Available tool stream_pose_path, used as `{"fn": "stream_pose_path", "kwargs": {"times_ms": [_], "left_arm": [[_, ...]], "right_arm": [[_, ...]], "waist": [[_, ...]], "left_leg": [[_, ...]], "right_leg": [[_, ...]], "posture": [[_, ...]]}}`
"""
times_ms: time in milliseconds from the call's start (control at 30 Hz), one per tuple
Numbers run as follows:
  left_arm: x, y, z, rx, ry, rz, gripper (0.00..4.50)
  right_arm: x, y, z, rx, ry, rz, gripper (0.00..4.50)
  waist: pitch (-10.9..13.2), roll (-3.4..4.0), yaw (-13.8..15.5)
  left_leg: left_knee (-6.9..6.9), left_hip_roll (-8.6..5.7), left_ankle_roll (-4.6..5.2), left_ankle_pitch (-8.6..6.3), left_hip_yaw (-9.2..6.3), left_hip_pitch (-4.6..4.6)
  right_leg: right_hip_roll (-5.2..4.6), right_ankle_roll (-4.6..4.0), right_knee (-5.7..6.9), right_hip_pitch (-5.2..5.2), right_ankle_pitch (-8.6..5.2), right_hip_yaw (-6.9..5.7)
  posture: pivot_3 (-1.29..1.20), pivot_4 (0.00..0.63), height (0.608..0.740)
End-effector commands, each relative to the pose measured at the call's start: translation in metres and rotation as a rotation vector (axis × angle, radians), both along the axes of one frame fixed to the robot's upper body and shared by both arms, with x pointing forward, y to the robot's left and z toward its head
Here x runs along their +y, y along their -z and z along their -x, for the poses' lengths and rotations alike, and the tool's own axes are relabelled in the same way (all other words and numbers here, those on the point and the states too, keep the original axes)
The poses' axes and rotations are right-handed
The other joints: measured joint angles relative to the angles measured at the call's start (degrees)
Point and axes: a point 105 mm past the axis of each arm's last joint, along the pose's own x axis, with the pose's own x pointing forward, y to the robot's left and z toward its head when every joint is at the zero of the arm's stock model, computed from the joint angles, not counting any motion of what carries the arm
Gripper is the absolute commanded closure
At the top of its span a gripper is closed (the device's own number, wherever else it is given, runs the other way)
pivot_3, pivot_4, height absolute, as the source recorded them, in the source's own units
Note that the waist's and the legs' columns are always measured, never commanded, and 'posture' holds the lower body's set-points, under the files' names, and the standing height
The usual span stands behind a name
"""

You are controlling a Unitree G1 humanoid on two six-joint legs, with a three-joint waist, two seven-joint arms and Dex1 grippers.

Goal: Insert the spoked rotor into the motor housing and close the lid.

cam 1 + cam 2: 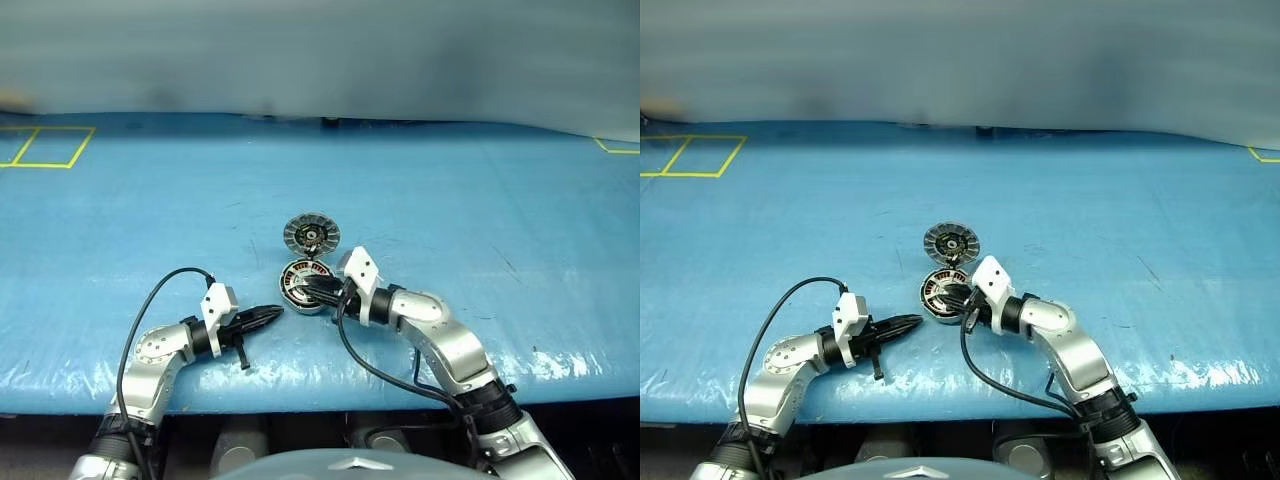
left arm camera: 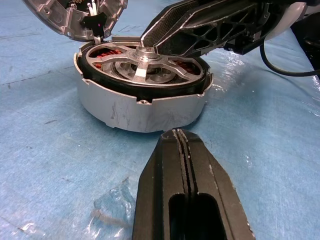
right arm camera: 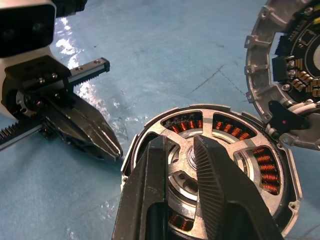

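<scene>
Copper windings [image 3: 263, 167] show under the spoked rotor [image 2: 145, 70] seated in the motor housing [image 2: 135, 110]; right tool [image 3: 186, 150] narrowly parted over its hub, left tool [image 2: 182, 137] clenched empty, lid [image 1: 311, 235] open beyond.

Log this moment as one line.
spoked rotor seated in motor housing | lid open | right gripper over hub | left gripper shut, beside

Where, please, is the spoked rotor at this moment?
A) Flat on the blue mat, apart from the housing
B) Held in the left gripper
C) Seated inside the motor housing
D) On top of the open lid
C: the spoked rotor sits within the motor housing, copper windings showing between its spokes, with the lid open behind.
</scene>
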Motion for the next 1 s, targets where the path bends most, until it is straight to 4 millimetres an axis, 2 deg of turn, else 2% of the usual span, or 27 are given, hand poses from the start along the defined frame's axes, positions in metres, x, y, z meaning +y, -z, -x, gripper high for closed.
{"fn": "stream_pose_path", "kwargs": {"times_ms": [33, 133, 367, 533, 600, 667, 700, 800, 833, 933, 1000], "left_arm": [[-0.005, -0.008, -0.001, -0.043, 0.010, 0.010, 4.50], [-0.006, -0.007, -0.002, -0.042, 0.008, 0.008, 4.50], [-0.007, -0.006, -0.002, -0.039, 0.009, 0.007, 4.50], [-0.006, -0.006, -0.003, -0.041, 0.007, 0.010, 4.50], [-0.006, -0.006, -0.004, -0.043, 0.004, 0.010, 4.50], [-0.006, -0.006, -0.004, -0.045, 0.003, 0.011, 4.50], [-0.005, -0.006, -0.004, -0.047, 0.000, 0.012, 4.50], [-0.004, -0.007, -0.004, -0.052, -0.008, 0.015, 4.50], [-0.004, -0.007, -0.003, -0.052, -0.009, 0.016, 4.50], [-0.003, -0.006, -0.002, -0.052, -0.014, 0.018, 4.50], [-0.002, -0.006, -0.001, -0.051, -0.020, 0.022, 4.50]], "right_arm": [[-0.009, 0.028, -0.003, -0.042, 0.047, 0.201, 3.57], [-0.016, 0.039, -0.001, -0.072, 0.045, 0.288, 3.57], [-0.019, 0.030, -0.003, -0.118, 0.061, 0.282, 3.57], [-0.004, -0.015, 0.004, -0.076, 0.036, -0.059, 3.57], [-0.005, -0.032, 0.004, -0.073, 0.047, -0.162, 3.57], [-0.009, -0.039, 0.003, -0.072, 0.058, -0.198, 3.57], [-0.016, -0.040, 0.000, -0.075, 0.085, -0.193, 3.57], [-0.049, -0.031, -0.011, -0.080, 0.197, -0.059, 4.12], [-0.060, -0.026, -0.014, -0.085, 0.231, 0.001, 4.45], [-0.095, -0.018, -0.030, -0.114, 0.372, 0.135, 4.48], [-0.107, -0.020, -0.045, -0.146, 0.458, 0.156, 4.48]], "waist": [[-0.04, -0.02, -0.05], [-0.12, -0.06, 0.04], [-0.20, -0.16, 0.28], [-0.16, -0.17, 0.36], [-0.11, -0.15, 0.27], [-0.07, -0.09, 0.10], [-0.06, -0.10, 0.13], [-0.06, -0.11, 0.31], [-0.05, -0.10, 0.44], [-0.05, -0.11, 0.46], [-0.04, -0.11, 0.12]], "left_leg": [[0.00, 0.01, 0.00, 0.00, 0.00, 0.06], [0.02, 0.01, -0.02, 0.01, -0.01, 0.12], [0.16, -0.02, -0.03, 0.02, 0.02, 0.11], [0.13, -0.01, -0.02, 0.01, 0.00, 0.05], [0.08, -0.01, -0.02, 0.01, 0.01, 0.00], [0.05, 0.00, -0.02, 0.01, 0.02, -0.06], [0.04, 0.00, -0.02, 0.01, 0.01, -0.06], [0.04, -0.01, -0.02, 0.01, 0.00, -0.06], [0.04, -0.02, -0.02, 0.01, 0.00, -0.07], [0.04, -0.08, -0.02, 0.01, 0.06, -0.07], [0.02, -0.05, -0.02, 0.01, 0.07, -0.05]], "right_leg": [[0.01, 0.00, 0.01, 0.03, 0.00, 0.00], [0.02, -0.03, 0.04, 0.09, -0.01, 0.00], [-0.05, -0.01, 0.03, 0.17, 0.00, 0.01], [-0.03, -0.01, 0.01, 0.13, 0.00, 0.00], [-0.03, -0.01, 0.00, 0.06, 0.00, 0.00], [-0.03, -0.01, 0.01, -0.02, 0.01, 0.01], [-0.03, 0.00, 0.01, -0.01, 0.01, 0.00], [-0.03, -0.01, -0.01, 0.00, 0.00, -0.01], [-0.04, -0.01, -0.02, 0.01, 0.00, -0.01], [-0.12, 0.00, -0.05, -0.01, 0.01, 0.00], [-0.09, 0.00, -0.04, -0.03, 0.00, 0.01]], "posture": [[0.00, 0.150, 0.740], [0.00, 0.150, 0.740], [0.00, 0.150, 0.740], [0.00, 0.150, 0.740], [0.00, 0.150, 0.740], [0.00, 0.150, 0.740], [0.00, 0.150, 0.740], [0.00, 0.150, 0.740], [0.00, 0.150, 0.740], [0.00, 0.150, 0.740], [0.00, 0.150, 0.740]]}}
